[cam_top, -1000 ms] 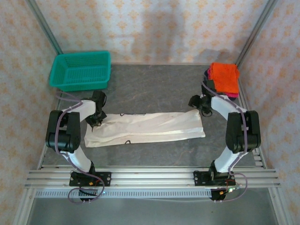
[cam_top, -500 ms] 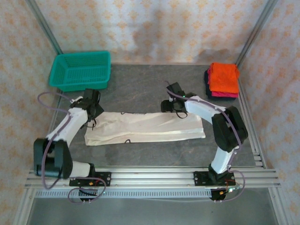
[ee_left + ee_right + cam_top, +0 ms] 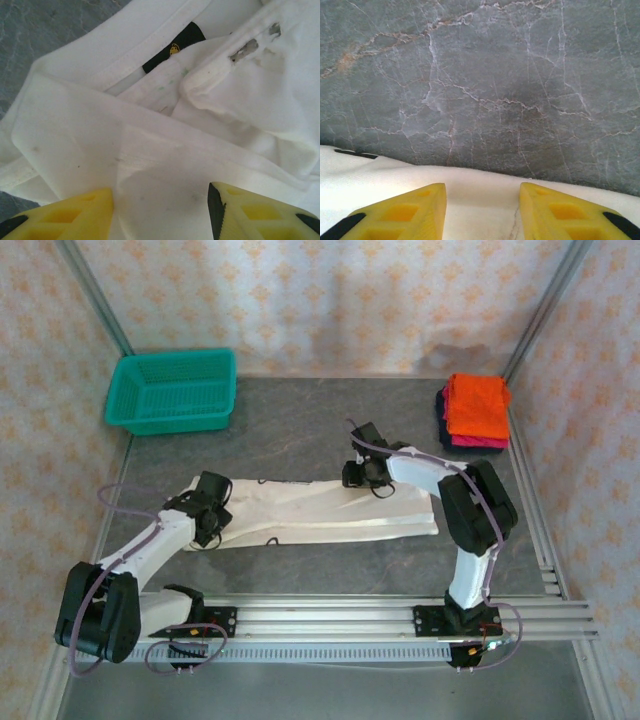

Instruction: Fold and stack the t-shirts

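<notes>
White t-shirt (image 3: pixel 330 508): limp, light cloth; likely best pinched at edges. Left gripper (image 3: pixel 160 200), right gripper (image 3: pixel 482 200): 2 about half open, empty.

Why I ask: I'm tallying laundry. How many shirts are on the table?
4: a white shirt spread mid-table, and an orange shirt, pink shirt and dark shirt stacked far right; others may hide within.
</notes>
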Robot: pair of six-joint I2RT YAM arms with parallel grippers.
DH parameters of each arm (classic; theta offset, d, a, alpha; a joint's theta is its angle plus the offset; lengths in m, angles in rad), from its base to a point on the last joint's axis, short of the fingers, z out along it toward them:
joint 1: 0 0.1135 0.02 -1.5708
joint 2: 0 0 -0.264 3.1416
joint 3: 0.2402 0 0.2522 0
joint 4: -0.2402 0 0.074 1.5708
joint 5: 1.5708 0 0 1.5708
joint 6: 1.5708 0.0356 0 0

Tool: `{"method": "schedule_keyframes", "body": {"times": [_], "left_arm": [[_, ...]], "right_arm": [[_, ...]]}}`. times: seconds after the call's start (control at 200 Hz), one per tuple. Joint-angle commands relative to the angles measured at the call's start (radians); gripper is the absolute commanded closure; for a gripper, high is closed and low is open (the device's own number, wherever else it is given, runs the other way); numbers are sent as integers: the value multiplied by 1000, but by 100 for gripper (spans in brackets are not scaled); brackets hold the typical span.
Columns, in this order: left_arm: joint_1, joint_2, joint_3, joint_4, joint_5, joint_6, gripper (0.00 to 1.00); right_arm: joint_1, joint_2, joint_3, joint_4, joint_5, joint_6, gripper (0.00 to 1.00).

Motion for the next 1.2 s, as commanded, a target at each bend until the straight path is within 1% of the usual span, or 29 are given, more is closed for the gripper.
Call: {"method": "schedule_keyframes", "body": {"times": [0.0,0.07,0.115,0.175,0.275,0.335,0.475,0.595,0.711,0.796,0.891,1.001,1.111,1.151,1.196], "left_arm": [[-6,44,-44,138,-8,-70,63],[-6,100,-44,184,-4,-69,66],[-5,141,-41,219,-4,-70,70],[-5,220,-16,255,-2,-67,73],[-9,362,60,306,12,-48,73],[-18,451,135,313,16,-36,73],[-63,665,374,281,45,-11,73],[-112,862,643,190,71,8,73],[-147,1046,923,78,96,25,73],[-162,1139,1074,51,86,21,72],[-162,1261,1276,-19,76,39,68],[-157,1435,1577,-139,97,88,58],[-141,1596,1892,-271,119,114,49],[-132,1630,1967,-291,126,121,46],[-117,1647,2012,-287,149,128,39]], "right_arm": [[-17,13,-44,-18,14,-4,64],[-31,6,-73,-10,17,18,64],[-44,-2,-97,4,15,33,64],[-64,-19,-134,27,6,47,64],[-99,-52,-185,39,6,58,64],[-119,-71,-208,37,13,59,65],[-163,-118,-252,20,34,62,65],[-195,-148,-284,9,41,62,65],[-202,-159,-301,6,37,58,65],[-202,-160,-307,6,24,57,64],[-202,-158,-310,7,-1,63,64],[-196,-163,-322,19,-56,72,63],[-188,-187,-327,-11,-25,78,63],[-188,-211,-337,-13,-12,82,63],[-187,-242,-345,-15,-14,84,63]]}}
